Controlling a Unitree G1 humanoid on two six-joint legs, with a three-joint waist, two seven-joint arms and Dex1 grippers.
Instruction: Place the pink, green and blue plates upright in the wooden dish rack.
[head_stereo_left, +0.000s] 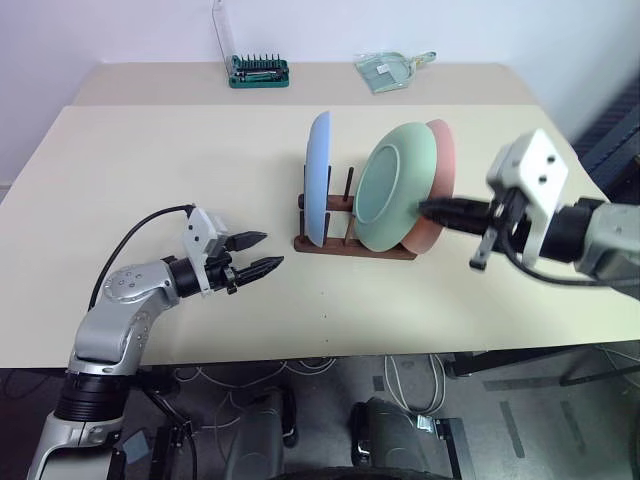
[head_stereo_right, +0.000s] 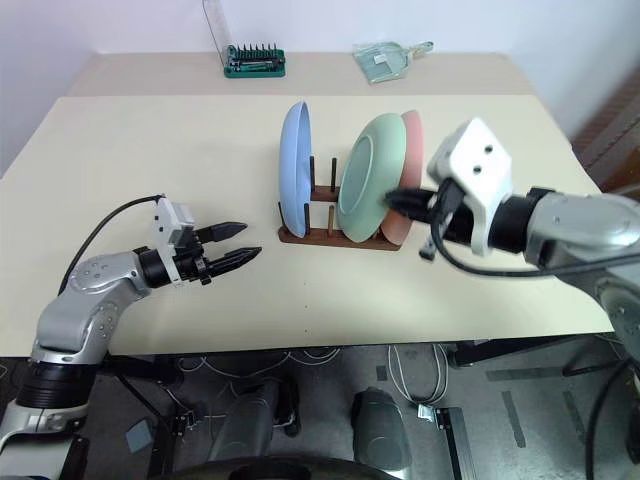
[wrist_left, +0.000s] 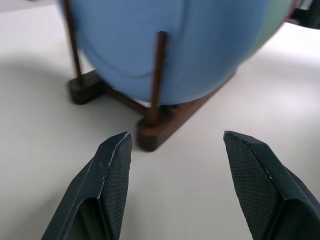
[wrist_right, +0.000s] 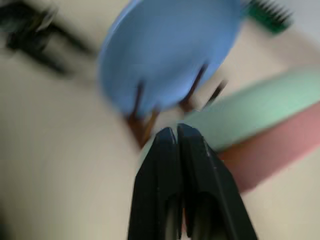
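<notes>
The right gripper (head_stereo_left: 428, 209), its fingers pressed together and holding nothing, points at the rim of the green plate (head_stereo_left: 396, 198), its tips just in front of it. That plate leans upright in the wooden dish rack (head_stereo_left: 352, 243) near the middle of the table (head_stereo_left: 150, 180), with the pink plate (head_stereo_left: 441, 175) behind it and the blue plate (head_stereo_left: 318, 178) at the other end. The left gripper (head_stereo_left: 262, 252) hovers with fingers apart, aimed at the rack from nearer the table's front edge.
</notes>
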